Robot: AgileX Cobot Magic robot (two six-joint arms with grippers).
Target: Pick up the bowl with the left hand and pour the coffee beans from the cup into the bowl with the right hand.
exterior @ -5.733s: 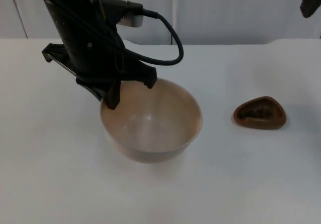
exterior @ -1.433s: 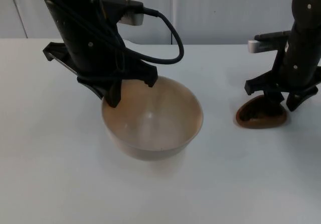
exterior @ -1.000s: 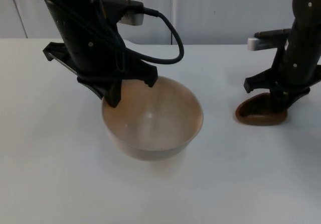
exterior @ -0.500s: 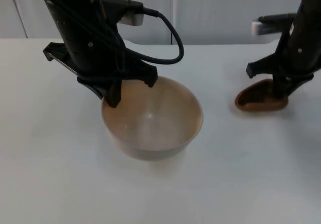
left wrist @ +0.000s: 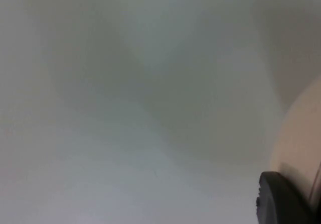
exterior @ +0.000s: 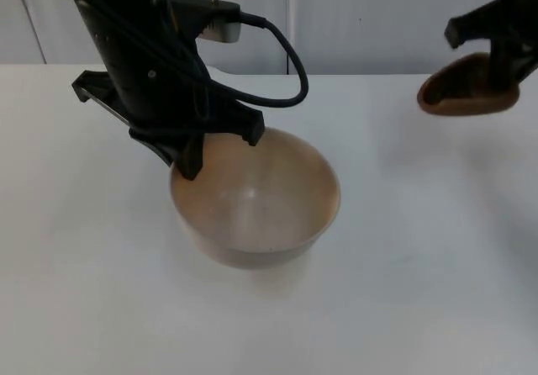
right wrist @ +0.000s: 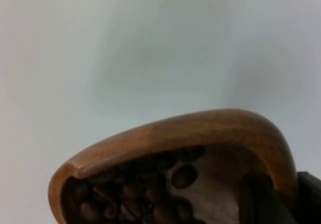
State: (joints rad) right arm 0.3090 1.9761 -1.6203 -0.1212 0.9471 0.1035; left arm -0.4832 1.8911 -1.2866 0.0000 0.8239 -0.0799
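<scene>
A beige bowl (exterior: 256, 203) hangs just above the white table, and my left gripper (exterior: 192, 158) is shut on its far-left rim. The bowl's pale wall (left wrist: 298, 143) sits beside one black fingertip (left wrist: 278, 199) in the left wrist view. At the far right, my right gripper (exterior: 503, 66) is shut on the rim of a small brown wooden cup (exterior: 466, 85), lifted clear of the table. The cup (right wrist: 180, 143) holds dark coffee beans (right wrist: 135, 196), with a black finger (right wrist: 261, 199) inside its rim.
The grey partition wall (exterior: 378, 18) closes off the far edge of the white table (exterior: 403, 249). Bare table lies between the bowl and the raised cup, and along the whole front.
My right gripper closed on the cup where it lay on the table, then carried it upward and away toward the far right. The left arm and the bowl have stayed still.
</scene>
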